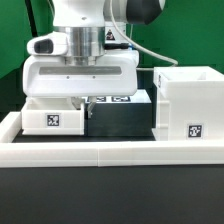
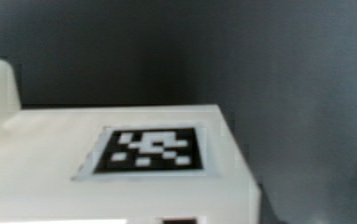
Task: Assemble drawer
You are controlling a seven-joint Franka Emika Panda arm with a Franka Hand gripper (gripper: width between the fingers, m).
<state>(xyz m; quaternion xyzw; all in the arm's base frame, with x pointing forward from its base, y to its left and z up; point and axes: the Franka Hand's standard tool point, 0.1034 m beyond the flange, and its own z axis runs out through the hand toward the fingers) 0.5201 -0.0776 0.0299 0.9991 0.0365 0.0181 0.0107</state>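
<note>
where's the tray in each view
exterior view: the tray sits low at the exterior view's left, apart from the housing and behind the wall.
wrist view: the white block seen close up is probably this tray, though that is not certain.
shared landmark: a square tag on the tray, perhaps on different faces.

White arm (image 1: 95, 15) rising straight above the gripper (image 1: 80, 98), wrist (image 1: 88, 42) vertical, gripper pointing down, fingertips hidden, jaw spacing unclear

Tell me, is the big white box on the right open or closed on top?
Open: the housing shows a thin rim around a hollow at its top.
</note>
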